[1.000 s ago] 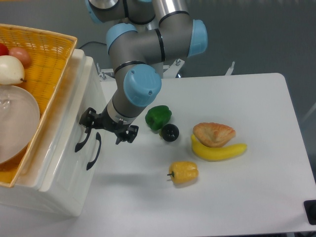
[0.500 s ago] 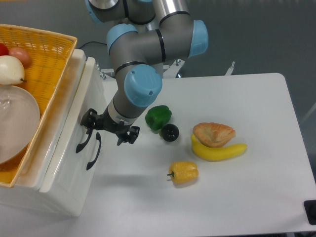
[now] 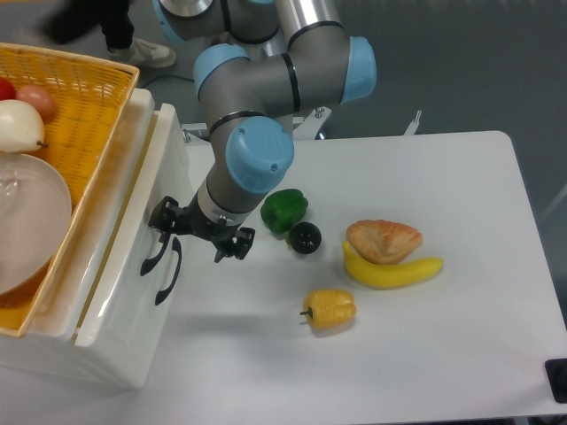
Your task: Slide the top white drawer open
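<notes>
At the cabinet's front on your left, your gripper is reaching the curved black handle of the top white drawer, which is sitting slightly open; its fingers are not clamping it.

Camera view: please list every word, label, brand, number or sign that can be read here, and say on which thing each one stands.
None: no readable text shows anywhere in this view.
The arm, the top drawer, the basket and the table carry no visible lettering.
The end effector shows no marking that can be made out.
</notes>
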`<state>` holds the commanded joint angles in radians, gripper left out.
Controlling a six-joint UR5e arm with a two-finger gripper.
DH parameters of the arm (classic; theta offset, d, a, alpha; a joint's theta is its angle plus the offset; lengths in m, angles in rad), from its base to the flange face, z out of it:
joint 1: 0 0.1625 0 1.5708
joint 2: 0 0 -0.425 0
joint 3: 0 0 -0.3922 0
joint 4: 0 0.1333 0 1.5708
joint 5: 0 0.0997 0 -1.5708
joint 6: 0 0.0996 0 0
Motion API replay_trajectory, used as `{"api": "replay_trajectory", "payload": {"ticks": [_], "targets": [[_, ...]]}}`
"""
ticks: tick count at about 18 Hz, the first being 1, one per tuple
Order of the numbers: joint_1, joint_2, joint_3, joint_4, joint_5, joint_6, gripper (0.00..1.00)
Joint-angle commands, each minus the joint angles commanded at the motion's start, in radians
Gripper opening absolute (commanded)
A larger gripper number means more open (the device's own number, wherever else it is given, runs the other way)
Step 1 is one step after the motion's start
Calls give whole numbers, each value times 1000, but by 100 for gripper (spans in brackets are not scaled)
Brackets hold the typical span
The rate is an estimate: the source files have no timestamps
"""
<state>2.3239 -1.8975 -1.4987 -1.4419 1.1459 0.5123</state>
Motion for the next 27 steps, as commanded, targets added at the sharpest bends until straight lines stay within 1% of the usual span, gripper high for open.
{"api": "replay_trajectory", "payload": {"ticks": [16, 20, 22, 25, 27], "targets": [[46, -12, 15, 2, 2, 45, 100], [51, -24, 26, 1, 41, 45, 100], [57, -28, 26, 12, 44, 45, 100], [71, -32, 31, 12, 48, 48, 100], [81, -34, 34, 8, 48, 81, 100]]}}
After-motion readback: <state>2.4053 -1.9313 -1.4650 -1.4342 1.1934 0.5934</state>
